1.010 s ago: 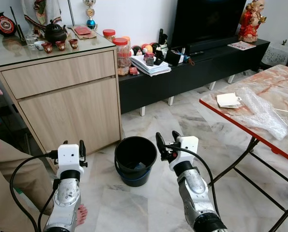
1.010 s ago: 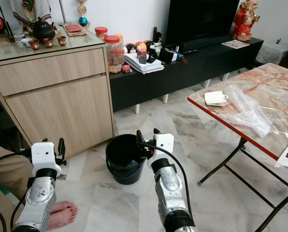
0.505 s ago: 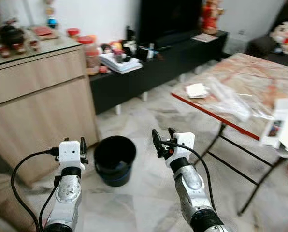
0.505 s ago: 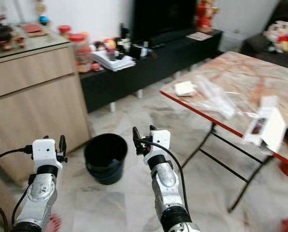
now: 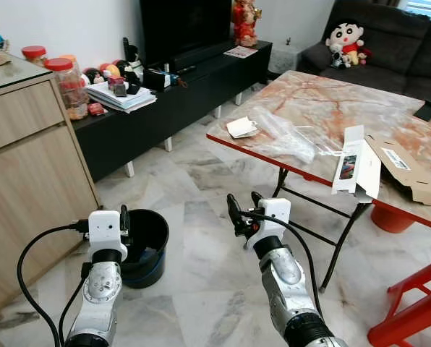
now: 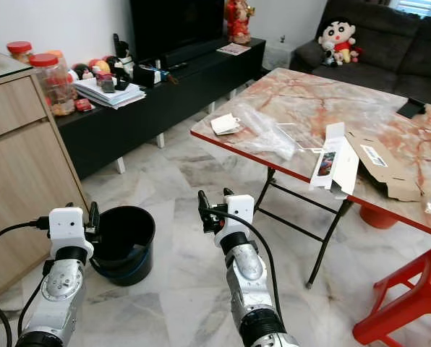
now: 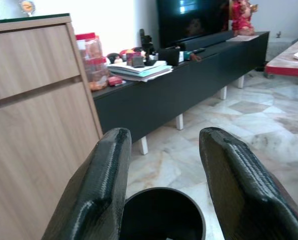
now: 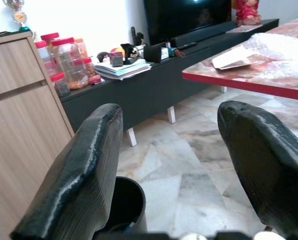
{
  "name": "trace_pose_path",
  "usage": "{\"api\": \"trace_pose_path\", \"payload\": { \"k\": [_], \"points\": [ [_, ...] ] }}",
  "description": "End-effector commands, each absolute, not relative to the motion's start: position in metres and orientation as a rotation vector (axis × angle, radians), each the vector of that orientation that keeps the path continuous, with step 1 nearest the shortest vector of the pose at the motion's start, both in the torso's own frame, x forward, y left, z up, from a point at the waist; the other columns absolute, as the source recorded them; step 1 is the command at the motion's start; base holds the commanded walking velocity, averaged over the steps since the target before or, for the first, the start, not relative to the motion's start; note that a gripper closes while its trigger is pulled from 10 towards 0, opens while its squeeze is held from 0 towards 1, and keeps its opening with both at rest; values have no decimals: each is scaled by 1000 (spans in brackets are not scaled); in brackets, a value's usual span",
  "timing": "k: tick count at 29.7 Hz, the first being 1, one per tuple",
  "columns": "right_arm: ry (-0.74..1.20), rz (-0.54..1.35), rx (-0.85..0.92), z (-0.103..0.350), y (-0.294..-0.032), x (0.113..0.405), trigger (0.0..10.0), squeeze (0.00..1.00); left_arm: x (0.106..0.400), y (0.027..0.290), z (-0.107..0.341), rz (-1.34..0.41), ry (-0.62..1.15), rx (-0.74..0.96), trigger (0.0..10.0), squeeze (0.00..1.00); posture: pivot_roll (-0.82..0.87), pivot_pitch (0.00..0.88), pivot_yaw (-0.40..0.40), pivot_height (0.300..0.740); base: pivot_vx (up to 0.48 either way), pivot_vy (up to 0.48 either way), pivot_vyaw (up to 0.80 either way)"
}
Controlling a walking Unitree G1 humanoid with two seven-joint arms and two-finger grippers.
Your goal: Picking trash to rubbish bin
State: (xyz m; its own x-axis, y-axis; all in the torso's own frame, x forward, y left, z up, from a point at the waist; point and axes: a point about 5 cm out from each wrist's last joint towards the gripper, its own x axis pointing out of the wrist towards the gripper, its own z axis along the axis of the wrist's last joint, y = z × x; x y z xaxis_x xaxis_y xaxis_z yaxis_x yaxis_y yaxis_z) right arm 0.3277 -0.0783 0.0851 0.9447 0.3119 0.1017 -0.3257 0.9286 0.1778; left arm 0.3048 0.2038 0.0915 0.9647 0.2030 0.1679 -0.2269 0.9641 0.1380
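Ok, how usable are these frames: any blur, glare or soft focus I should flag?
Left and right eye views: sharp and evenly lit, with mild sheen on the red-edged marble-pattern table. Left wrist view: the left tool sits close and soft, bright wall behind, and the round black plastic bin reads fine. Right wrist view: the right tool looks blurred up close, background clear.

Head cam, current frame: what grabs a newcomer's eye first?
The folding table with its marble-pattern top and red edge, on the robot's right, strewn with trash: clear plastic wrap, a crumpled paper, a white carton and a flattened cardboard box. Then the black bin on the floor beside the left gripper; the open, empty right gripper is raised mid-frame.
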Motion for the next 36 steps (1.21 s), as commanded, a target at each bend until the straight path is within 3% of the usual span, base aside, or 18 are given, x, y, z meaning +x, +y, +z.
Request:
{"api": "trace_pose_path", "payload": {
  "k": [1, 22, 27, 36],
  "points": [
    [-58, 333, 196, 85, -75, 328, 10000, 0, 307, 202, 98, 208, -169, 159, 10000, 0, 58, 0, -61, 740, 0, 0, -800],
    [-47, 324, 205, 82, -73, 327, 10000, 0, 308, 199, 99, 182, -161, 188, 10000, 0, 60, 2, -50, 740, 0, 0, -800],
    [-44, 323, 204, 82, -73, 327, 10000, 0, 309, 199, 99, 184, -158, 194, 10000, 0, 61, 6, -48, 740, 0, -390, -800],
    [-41, 325, 205, 81, -71, 327, 10000, 0, 308, 201, 99, 189, -156, 188, 10000, 0, 63, 6, -46, 740, 0, 0, -800]
  ]
}}
